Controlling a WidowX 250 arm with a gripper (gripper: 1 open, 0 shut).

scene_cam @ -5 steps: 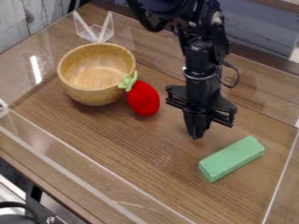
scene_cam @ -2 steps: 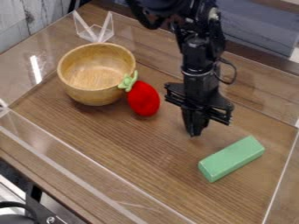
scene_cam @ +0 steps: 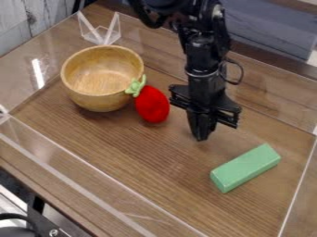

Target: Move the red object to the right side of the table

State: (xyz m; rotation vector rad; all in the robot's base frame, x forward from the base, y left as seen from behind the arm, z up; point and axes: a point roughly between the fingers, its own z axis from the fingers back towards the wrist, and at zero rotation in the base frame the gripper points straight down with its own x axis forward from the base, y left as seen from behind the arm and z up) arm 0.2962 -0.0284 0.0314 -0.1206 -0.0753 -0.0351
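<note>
The red object (scene_cam: 152, 105), a small matte strawberry toy with a green leafy top, rests on the dark wood table (scene_cam: 124, 167) right beside the wooden bowl. My gripper (scene_cam: 203, 134) points straight down just to the right of it, with its fingers pressed together and nothing between them. A small gap of bare tabletop separates the fingertips from the strawberry. The tips sit at or just above the surface.
A wooden bowl (scene_cam: 102, 77) stands at the left, touching the strawberry's leaves. A green rectangular block (scene_cam: 244, 168) lies at the front right. Clear acrylic walls (scene_cam: 74, 153) edge the table. A clear folded piece (scene_cam: 99, 31) stands behind the bowl.
The arm and shut gripper have shifted slightly left, closer to the strawberry. The strawberry, bowl and block stayed put.
</note>
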